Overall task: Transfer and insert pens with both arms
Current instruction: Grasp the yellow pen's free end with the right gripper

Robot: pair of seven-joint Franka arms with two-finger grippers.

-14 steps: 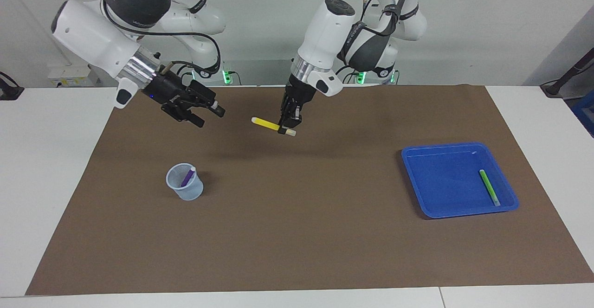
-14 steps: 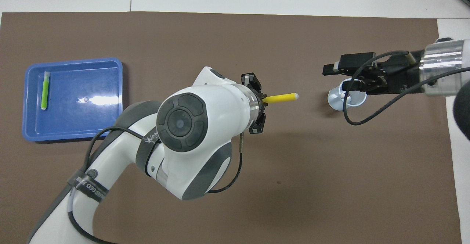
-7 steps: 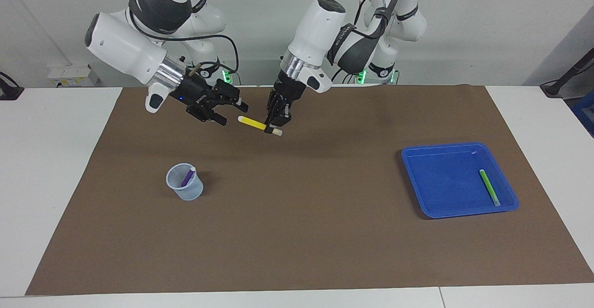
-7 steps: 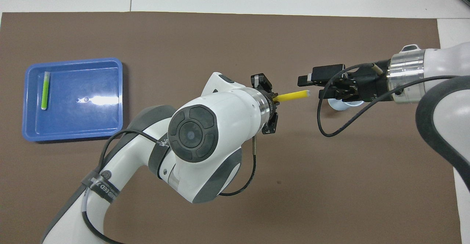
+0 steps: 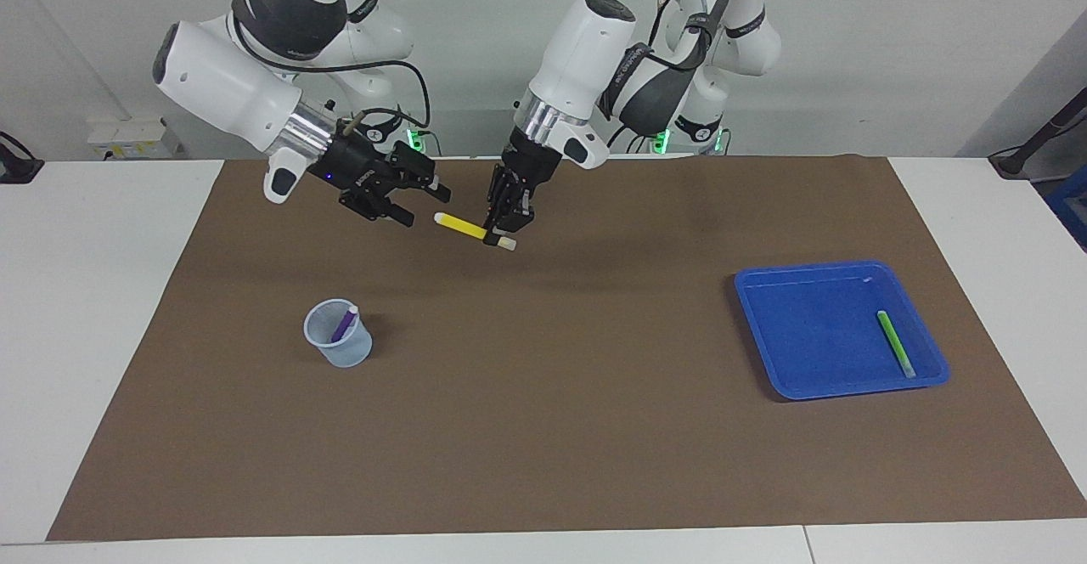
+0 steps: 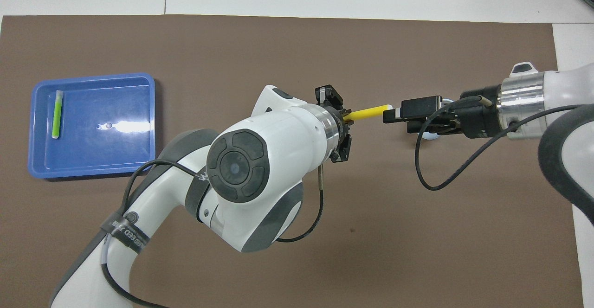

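Handover step, mid-air over the bench mat. Left claw (image 5: 503,233) clamps the yellow pen (image 5: 459,225) near its cap end; right claw (image 5: 422,201), fingers apart, sits at the free tip. Next: right closes squarely, left releases, then carry to cup (image 5: 339,334) holding the purple pen (image 5: 344,324). Green pen (image 5: 895,343) waits in the tray (image 5: 798,384).

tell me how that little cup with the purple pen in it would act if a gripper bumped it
The cup looks thin, clear and small, so it is probably light and would slide on the brown mat. The purple pen leans on its rim, so a bump there may well tip it.
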